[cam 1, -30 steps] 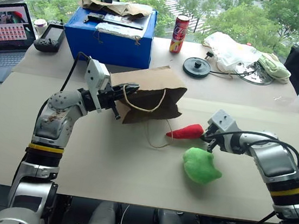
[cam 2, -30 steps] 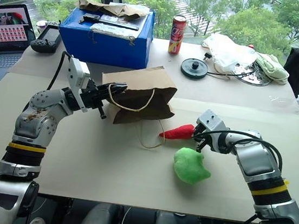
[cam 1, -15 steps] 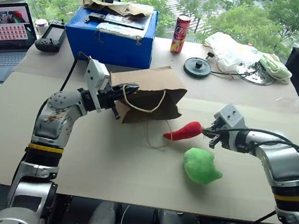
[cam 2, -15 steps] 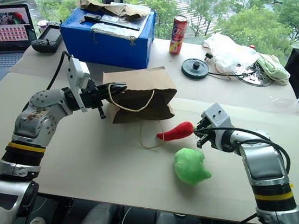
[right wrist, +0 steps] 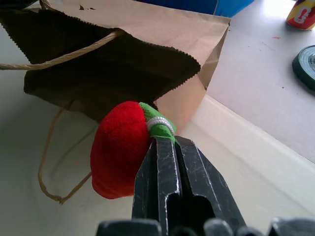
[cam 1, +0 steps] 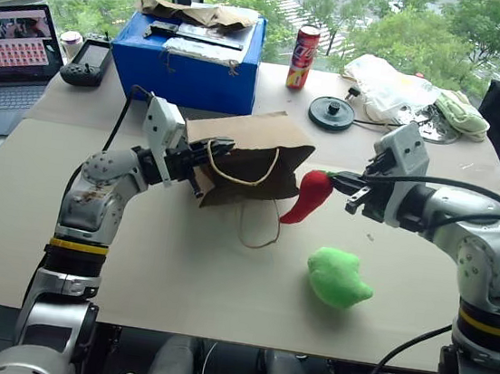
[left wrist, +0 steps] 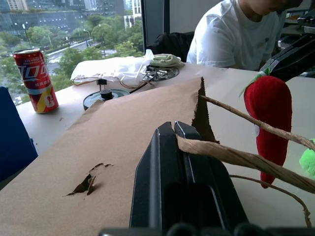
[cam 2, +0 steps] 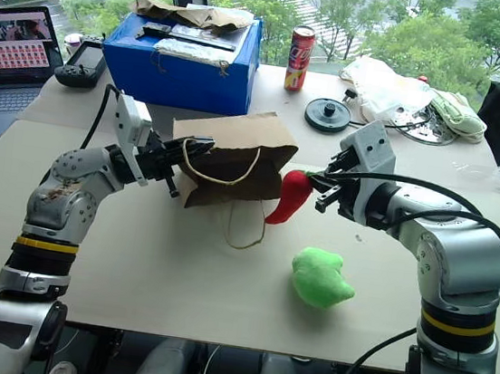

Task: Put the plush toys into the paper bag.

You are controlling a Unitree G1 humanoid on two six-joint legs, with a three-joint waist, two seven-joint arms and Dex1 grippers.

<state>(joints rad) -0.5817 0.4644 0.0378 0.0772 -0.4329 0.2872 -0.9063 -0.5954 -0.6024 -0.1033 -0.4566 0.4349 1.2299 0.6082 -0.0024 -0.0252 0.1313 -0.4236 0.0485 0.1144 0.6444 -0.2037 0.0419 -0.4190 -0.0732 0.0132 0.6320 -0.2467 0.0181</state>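
at the centre of the head view, the paper bag (cam 1: 252,157) lies on its side on the pale table (cam 1: 176,269), its dark mouth facing the right of the frame; no toy can be seen in what shows of the mouth in the right wrist view, though the deeper part is too dark to tell. one twine handle arcs across the mouth and the other loops loose on the table below it. the left gripper (cam 1: 213,153), left of centre, has its black fingers closed on the upper twine handle and the bag's top edge, holding that edge raised. just right of the mouth, the red chili toy (cam 1: 309,195) hangs clear of the table, its long axis close to upright and slightly slanted, green stem end up and to the right, pointed red tip down and to the left, near the bag's lower lip. the right gripper (cam 1: 339,182), right of centre, is clamped on the green stem, pointing toward the bag. the green plush toy (cam 1: 336,277) sits on the table in the lower right, apart from the bag and below the chili. in the upper left a blue box (cam 1: 188,65) carries crumpled brown paper (cam 1: 196,13) and flat items on its lid. a red can (cam 1: 302,57) stands upright just right of the box.
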